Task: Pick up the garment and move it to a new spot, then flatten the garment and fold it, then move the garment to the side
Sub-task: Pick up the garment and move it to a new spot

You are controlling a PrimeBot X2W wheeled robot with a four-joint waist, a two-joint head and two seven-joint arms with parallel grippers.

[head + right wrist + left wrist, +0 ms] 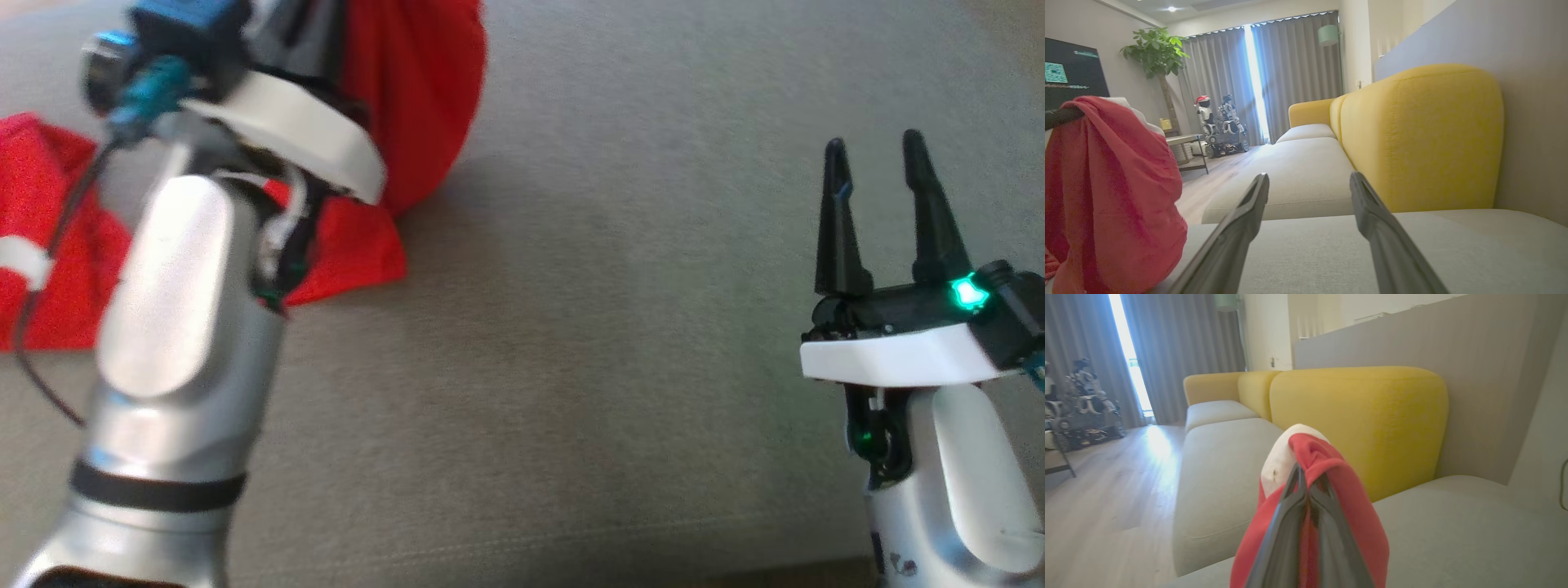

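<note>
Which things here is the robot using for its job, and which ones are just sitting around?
For the job:
- red garment
- left gripper, shut on the garment
- right gripper, open and empty
- grey sofa seat under them

Just sitting around:
- yellow backrest
- potted plant
- wheeled robot by the grey curtains
- dark screen

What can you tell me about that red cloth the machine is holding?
The garment is soft red fabric with a white part near the pinched spot. It is bunched and creased, not flat. The left gripper is shut on its upper fold, so part of it hangs in a drape while the rest lies crumpled on the grey cushion. Nothing else touches it.
</note>
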